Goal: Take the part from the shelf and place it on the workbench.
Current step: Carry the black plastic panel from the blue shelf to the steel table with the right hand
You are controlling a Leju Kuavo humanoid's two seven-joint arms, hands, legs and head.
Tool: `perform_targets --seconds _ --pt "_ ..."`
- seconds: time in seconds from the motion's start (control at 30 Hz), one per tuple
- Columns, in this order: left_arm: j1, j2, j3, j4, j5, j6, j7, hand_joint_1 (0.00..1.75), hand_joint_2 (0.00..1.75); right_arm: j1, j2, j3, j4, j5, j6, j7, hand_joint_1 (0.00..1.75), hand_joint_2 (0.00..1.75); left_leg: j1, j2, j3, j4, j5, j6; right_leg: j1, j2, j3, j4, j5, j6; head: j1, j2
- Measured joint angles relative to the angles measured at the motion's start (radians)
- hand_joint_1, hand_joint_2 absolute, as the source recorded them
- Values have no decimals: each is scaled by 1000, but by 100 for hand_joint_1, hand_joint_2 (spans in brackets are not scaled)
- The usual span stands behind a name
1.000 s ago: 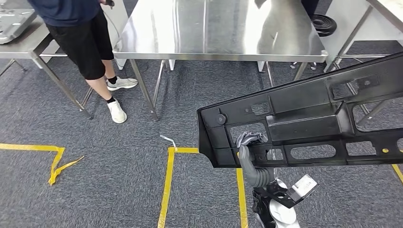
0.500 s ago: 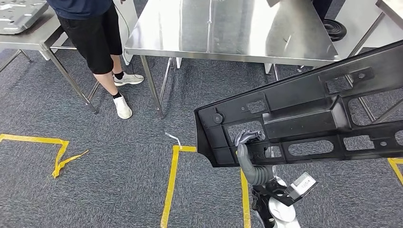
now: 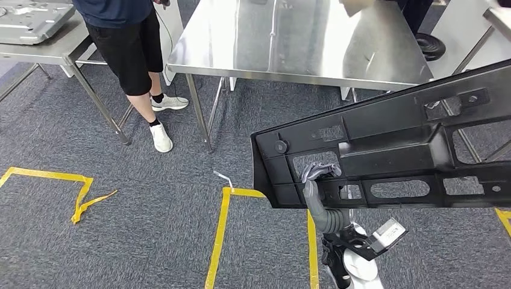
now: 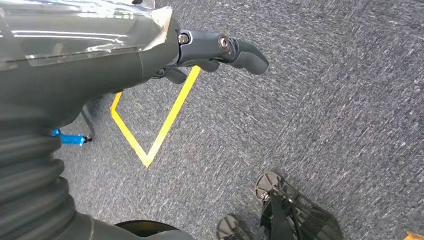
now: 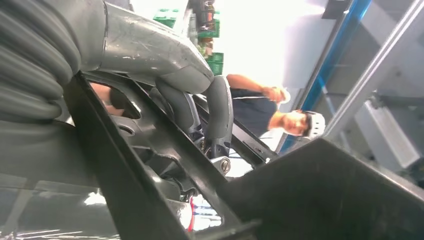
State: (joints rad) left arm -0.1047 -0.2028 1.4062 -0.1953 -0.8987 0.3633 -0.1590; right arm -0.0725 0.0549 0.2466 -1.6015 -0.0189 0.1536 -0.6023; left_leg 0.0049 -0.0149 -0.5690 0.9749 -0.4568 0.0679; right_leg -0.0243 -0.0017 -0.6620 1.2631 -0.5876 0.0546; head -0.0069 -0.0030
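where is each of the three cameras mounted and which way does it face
Head view: high on the body, facing forward and down at the steel workbench; right hand grips the black part.
Left wrist view: behind the left hand, facing grey carpet.
Right wrist view: behind the right hand, facing up past the part.
Shared: head and right wrist views both show part and right hand.

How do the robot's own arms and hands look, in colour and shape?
The right hand has a grey ribbed cover at the wrist, a thick grey thumb and darker fingers with small screws. The left hand looks alike: ribbed grey cover, glossy grey shell, dark fingers.
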Motion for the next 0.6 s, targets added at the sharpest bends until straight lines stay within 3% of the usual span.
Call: perform_targets --seconds 0.03,0.07,0.17,0.2,0.23,0.3,0.37,0.43,0.5,0.53,0.57,0.6 --pt "1 0 0 0 0 -1 -1 0 175 4 -1 -1 0 1 0 0 175 175 3 -1 1 1 -1 -4 -4 1 -17 27 -8 8 0 0" --pt "3 0 0 0 0 -2 -1 0 175 8 -2 -2 0 1 0 0 175 175 8 -3 5 3 -4 -12 -10 1 -15 16 2 21 0 0" --pt "5 3 0 -1 1 -6 -2 0 175 14 -4 -3 1 2 0 0 175 175 24 -10 19 20 -22 -48 -35 7 60 -164 83 68 3 0" --pt "4 4 0 -2 1 -8 -3 0 175 16 -5 -3 1 2 0 0 175 175 26 -13 16 31 -29 -60 -37 13 77 -204 91 65 7 0" --pt "3 7 0 -4 1 -9 -3 0 175 20 -6 -4 1 3 0 0 175 175 27 -16 11 40 -37 -72 -39 18 82 -219 89 54 5 0" --pt "3 6 0 -5 2 -12 -4 0 175 28 -6 -6 -2 5 -1 0 175 175 31 -19 2 49 -48 -86 -35 24 87 -208 71 17 -1 0" --pt "1 5 0 -6 4 -14 -6 0 175 31 -3 -8 -10 6 -1 0 175 175 36 -9 -12 81 -43 -93 -31 23 103 -206 61 -2 -10 0" --pt "-2 5 0 -6 5 -17 -10 0 175 32 1 -11 -20 9 -2 0 175 175 35 8 -74 181 -36 -93 -23 20 128 -212 46 -18 -15 0" --pt "-1 5 0 -6 5 -20 -14 0 175 33 3 -12 -24 11 -5 1 175 175 30 14 -172 302 -65 -87 -14 17 153 -216 27 -30 -17 0" --pt "1 5 0 -6 6 -22 -16 0 175 35 4 -12 -26 12 -6 2 175 175 25 14 -213 335 -83 -82 -9 18 167 -217 15 -34 -17 0" --pt "3 5 0 -6 6 -25 -17 0 175 36 4 -13 -29 13 -7 3 175 175 18 14 -241 340 -93 -74 -6 20 183 -218 2 -37 -17 0" --pt "5 5 0 -6 7 -28 -19 0 175 38 4 -13 -31 15 -7 3 175 175 8 13 -251 310 -84 -63 -2 21 199 -220 -11 -40 -17 0"
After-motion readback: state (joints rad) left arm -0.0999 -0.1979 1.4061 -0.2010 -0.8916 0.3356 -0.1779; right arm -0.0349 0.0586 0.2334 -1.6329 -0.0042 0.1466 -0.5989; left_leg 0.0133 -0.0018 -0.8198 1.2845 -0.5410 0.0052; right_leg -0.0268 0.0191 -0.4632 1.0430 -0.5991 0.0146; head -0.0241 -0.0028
